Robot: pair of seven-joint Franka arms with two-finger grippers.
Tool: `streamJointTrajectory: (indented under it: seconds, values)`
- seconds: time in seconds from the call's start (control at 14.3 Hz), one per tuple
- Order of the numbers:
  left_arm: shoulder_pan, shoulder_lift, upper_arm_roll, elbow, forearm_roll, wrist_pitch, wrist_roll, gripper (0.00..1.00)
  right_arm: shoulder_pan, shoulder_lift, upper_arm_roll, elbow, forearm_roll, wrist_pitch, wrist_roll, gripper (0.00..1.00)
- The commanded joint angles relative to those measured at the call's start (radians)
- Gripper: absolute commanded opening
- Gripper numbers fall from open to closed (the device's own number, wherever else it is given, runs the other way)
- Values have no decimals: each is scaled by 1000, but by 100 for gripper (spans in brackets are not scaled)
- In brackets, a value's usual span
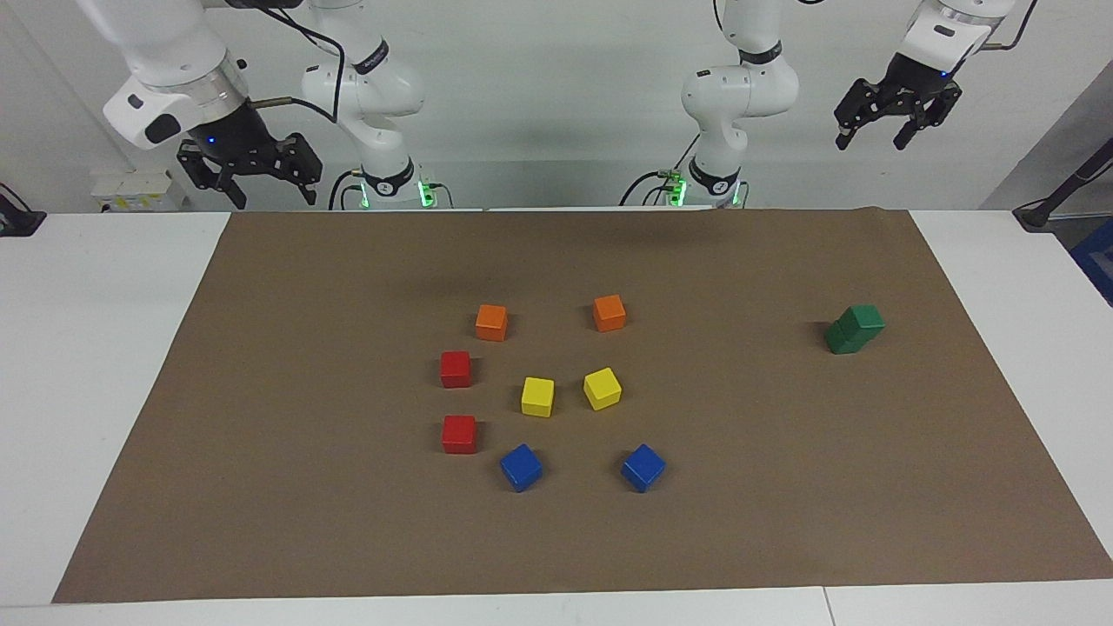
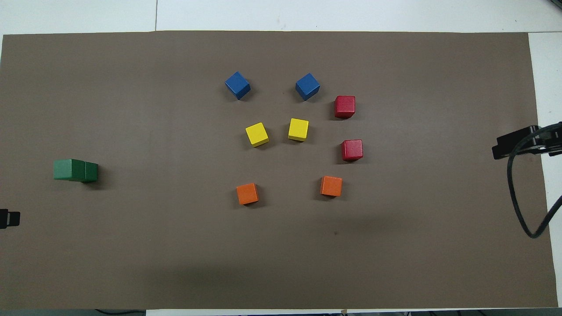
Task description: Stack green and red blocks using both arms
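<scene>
Two green blocks point(image 1: 856, 329) point(image 2: 74, 170) stand one on the other near the left arm's end of the table. Two red blocks lie apart on the brown mat: one point(image 1: 456, 369) point(image 2: 352, 150) nearer the robots, the other point(image 1: 459, 434) point(image 2: 344, 106) farther out. My left gripper point(image 1: 871, 139) hangs open and empty, high above the table's robot-side edge at the left arm's end. My right gripper point(image 1: 271, 198) hangs open and empty above the middle of the mat's edge at the right arm's end. Both arms wait.
Two orange cubes point(image 1: 491, 322) point(image 1: 609, 312), two yellow cubes point(image 1: 537, 396) point(image 1: 603, 388) and two blue cubes point(image 1: 521, 467) point(image 1: 643, 467) sit near the red blocks mid-mat. A black cable point(image 2: 522, 206) loops over the mat's edge at the right arm's end.
</scene>
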Motion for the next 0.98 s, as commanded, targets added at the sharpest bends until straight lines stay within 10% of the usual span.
streamJointTrajectory:
  seconds: [0.0,0.91]
  values:
    - [4,-19,-5,-8,10,-11,-9,100,-7,-14,2,-18,13,11,-8,100]
    - [4,-19,-5,-8,10,-11,-9,100,24,-14,17,-21,26,2,-7,100]
